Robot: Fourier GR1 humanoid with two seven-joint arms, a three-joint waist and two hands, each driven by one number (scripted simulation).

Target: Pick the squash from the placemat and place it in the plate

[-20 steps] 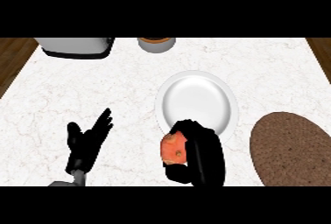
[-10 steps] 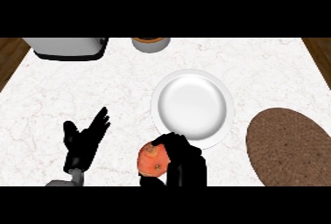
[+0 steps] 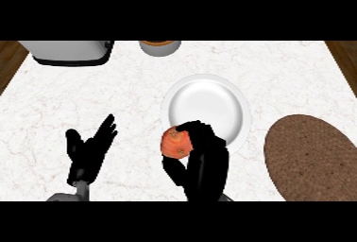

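The right robot hand (image 3: 202, 156) has its fingers curled around the orange squash (image 3: 175, 142), holding it at the lower left edge of the white plate (image 3: 209, 104), so the squash is partly over the plate's rim and partly over the marble tabletop (image 3: 83, 94). The brown round placemat (image 3: 310, 156) lies to the right of the plate, near it. The left robot hand (image 3: 89, 150) rests open at the lower left, fingers straight and spread. At the far edge stand a grey toaster-like appliance (image 3: 70, 51) and a small cup (image 3: 160, 47).
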